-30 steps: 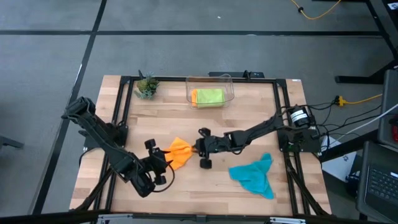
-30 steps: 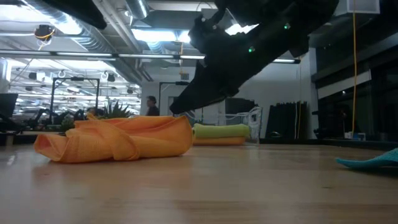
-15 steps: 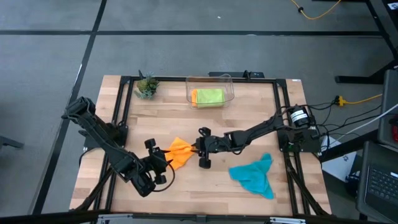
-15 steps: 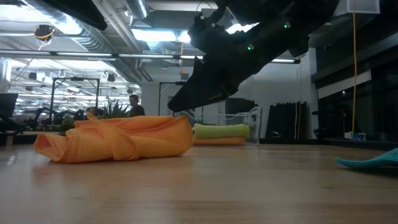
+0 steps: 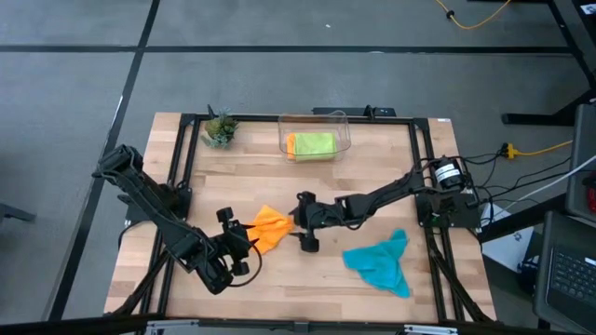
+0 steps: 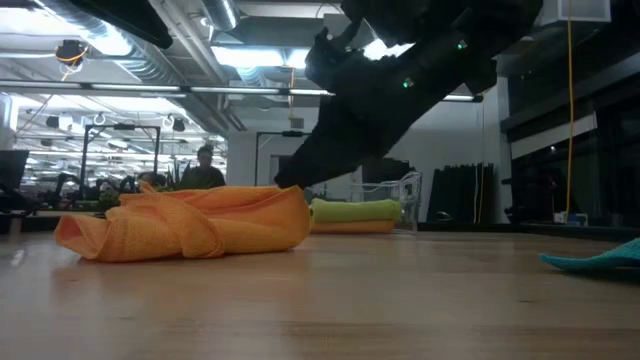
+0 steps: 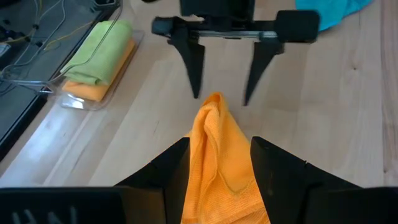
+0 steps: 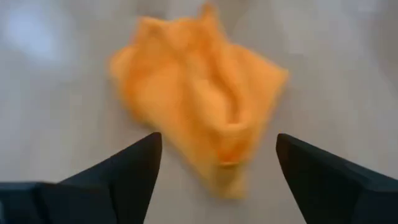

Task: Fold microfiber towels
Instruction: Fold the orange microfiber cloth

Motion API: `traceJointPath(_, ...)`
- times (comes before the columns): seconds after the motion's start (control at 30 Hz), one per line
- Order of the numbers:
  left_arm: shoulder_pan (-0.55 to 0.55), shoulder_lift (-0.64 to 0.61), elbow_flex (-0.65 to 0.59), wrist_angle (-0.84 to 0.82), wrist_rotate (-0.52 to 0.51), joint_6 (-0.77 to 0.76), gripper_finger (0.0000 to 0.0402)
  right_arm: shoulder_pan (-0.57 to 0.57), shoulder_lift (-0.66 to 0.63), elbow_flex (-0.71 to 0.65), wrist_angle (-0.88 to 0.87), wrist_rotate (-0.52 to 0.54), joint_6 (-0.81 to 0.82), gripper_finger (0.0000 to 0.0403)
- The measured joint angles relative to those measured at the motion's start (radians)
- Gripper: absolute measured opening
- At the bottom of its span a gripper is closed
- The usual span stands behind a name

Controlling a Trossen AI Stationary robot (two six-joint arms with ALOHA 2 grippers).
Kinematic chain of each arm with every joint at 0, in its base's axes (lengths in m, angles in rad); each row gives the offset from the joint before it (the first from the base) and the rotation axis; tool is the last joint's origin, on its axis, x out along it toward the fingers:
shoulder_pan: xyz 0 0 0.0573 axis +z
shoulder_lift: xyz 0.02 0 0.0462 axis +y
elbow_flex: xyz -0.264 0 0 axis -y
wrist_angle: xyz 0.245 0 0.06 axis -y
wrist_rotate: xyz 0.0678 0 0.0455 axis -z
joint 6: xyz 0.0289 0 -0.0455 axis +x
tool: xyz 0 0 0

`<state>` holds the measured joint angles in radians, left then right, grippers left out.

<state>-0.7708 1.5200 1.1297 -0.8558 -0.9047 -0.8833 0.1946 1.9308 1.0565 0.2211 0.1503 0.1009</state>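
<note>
Between both arms, orange towel not held by left tool, right tool apart, teal towel nearby.

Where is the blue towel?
The teal blue towel lies crumpled near the table's front right in the high view, beside the right arm, apart from the orange towel.

Open-plan lab: exposed ceiling ducts, distant workbenches.

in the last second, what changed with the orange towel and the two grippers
The right gripper let go: its jaws now stand wide apart at the tip of the orange towel, with the towel's end between them but not pinched. The left gripper stayed part open above the towel's other end. The teal towel, the bin with its folded towels and the plant did not move.
</note>
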Motion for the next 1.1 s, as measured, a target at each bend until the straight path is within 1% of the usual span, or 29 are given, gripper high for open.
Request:
traceJointPath(0.07,0.000,0.000,0.000,0.000,0.000,0.000,0.0164,-0.005,0.000,0.000,-0.011,0.059,0.001,0.0318)
traceJointPath(0.1,0.000,0.000,0.000,0.000,0.000,0.000,0.0164,-0.012,0.000,0.000,-0.022,0.062,-0.001,0.0318)
traceJointPath(0.23,0.000,0.000,0.001,0.000,0.000,0.000,0.0164,-0.024,0.017,0.001,-0.014,0.022,0.001,0.0319)
traceJointPath(0.4,0.002,0.000,0.001,0.004,-0.001,0.000,0.0164,-0.021,0.062,0.000,0.029,0.010,0.003,0.0317)
traceJointPath(0.5,0.003,0.000,0.001,0.004,-0.001,0.000,0.0164,-0.021,0.058,0.000,0.056,0.014,0.024,0.0301)
traceJointPath(0.57,0.003,0.000,0.001,0.004,-0.002,0.001,0.0164,-0.020,0.055,0.000,0.054,0.013,0.026,0.0277)
traceJointPath(0.67,0.005,0.000,0.001,0.004,-0.002,0.001,0.0164,-0.020,0.054,0.000,0.043,0.013,0.050,0.0220)
traceJointPath(0.77,0.005,0.000,0.001,0.003,-0.003,0.001,0.0164,-0.019,0.054,0.000,0.041,0.013,0.077,0.0140)
traceJointPath(0.87,0.006,0.000,0.001,0.003,-0.003,0.001,0.0164,-0.019,0.051,0.001,0.061,0.005,0.085,0.0041)
traceJointPath(0.9,0.006,0.000,0.001,0.003,-0.003,0.002,0.0164,-0.019,0.046,0.005,0.058,-0.007,0.082,0.0022)
traceJointPath(1.0,0.006,0.000,0.001,0.003,-0.003,0.002,0.0164,-0.015,0.018,0.046,0.042,-0.028,0.075,0.0014)
traceJointPath(1.1,0.006,0.000,0.001,0.003,-0.003,0.002,0.0164,-0.007,-0.036,0.109,-0.050,-0.040,0.016,0.0007)
